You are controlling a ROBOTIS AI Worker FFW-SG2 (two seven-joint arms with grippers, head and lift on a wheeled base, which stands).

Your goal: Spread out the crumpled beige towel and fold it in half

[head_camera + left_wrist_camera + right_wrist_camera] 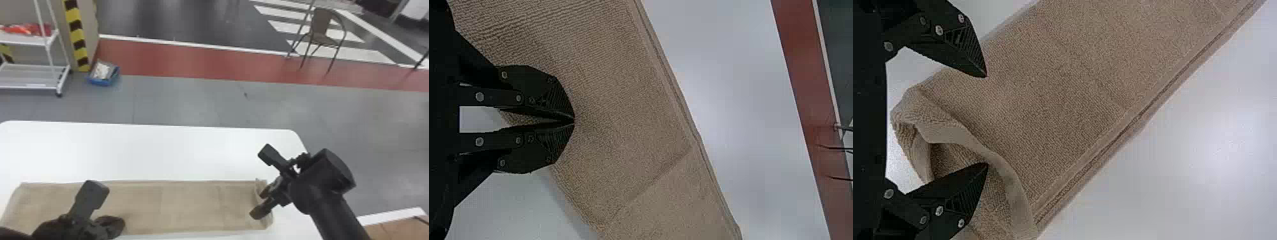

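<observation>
Towel (191, 204), a single beige one, lies flat at the near part of the white surface (143, 150), a long strip running from 8 o'clock to 5 o'clock by the head view. Its weave is ribbed and nubbly. The far long edge shows stacked layers, and straight creases cross the strip. The 5 o'clock end is curled up into one loose, rounded lip.

Two grippers are over it. The left gripper (123, 223), at 7 o'clock, hides some of the cloth; its two black jaws are clenched, tips meeting above the weave, and whether they touch it I cannot tell. The right gripper (258, 204), at 5 o'clock, has its two jaws released and well apart: one over the flat part, the other at the curled lip, covering part of it.

The surface is smooth, with two rounded far corners. At 4 o'clock one brown panel (395, 229) with a white edge sits beyond it. Past the surface comes grey floor (191, 99), then a red strip (191, 60). At 10 o'clock are one blue bin (103, 83) with pale contents, one white metal cart (28, 86) with two shelves in view, the upper bearing red and orange stuff, and one post (76, 35) striped yellow and black. At 2 o'clock stands one brown chair (320, 24), round-backed and thin-legged, with several white floor bars (367, 56) around it.
</observation>
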